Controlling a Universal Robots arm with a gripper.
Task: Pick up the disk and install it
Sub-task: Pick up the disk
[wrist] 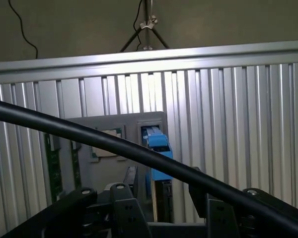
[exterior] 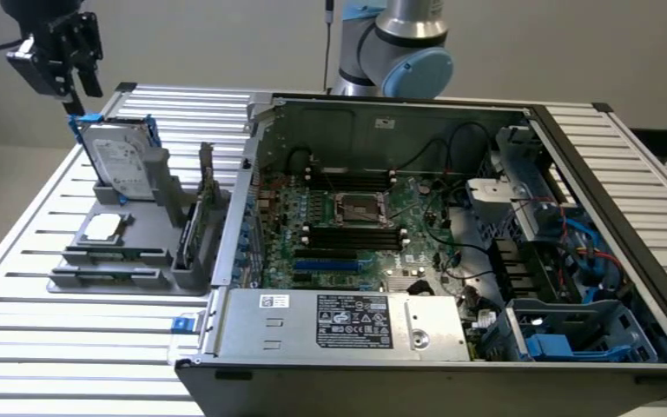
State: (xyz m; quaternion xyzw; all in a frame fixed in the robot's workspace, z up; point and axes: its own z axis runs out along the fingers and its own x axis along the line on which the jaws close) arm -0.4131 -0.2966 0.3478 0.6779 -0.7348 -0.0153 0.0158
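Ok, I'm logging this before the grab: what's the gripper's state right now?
Gripper: open, holding nothing, poised above the disk.

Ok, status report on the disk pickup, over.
Gripper open, at the top of the disk, not gripping. Disk upright in the grey holder beside the computer case, not installed. Black cable crosses the wrist view.

The disk (exterior: 119,162) is shown silver-grey, white-labelled and framed in blue. The motherboard (exterior: 346,217) is rendered green; the table (exterior: 56,382) is striped silver.
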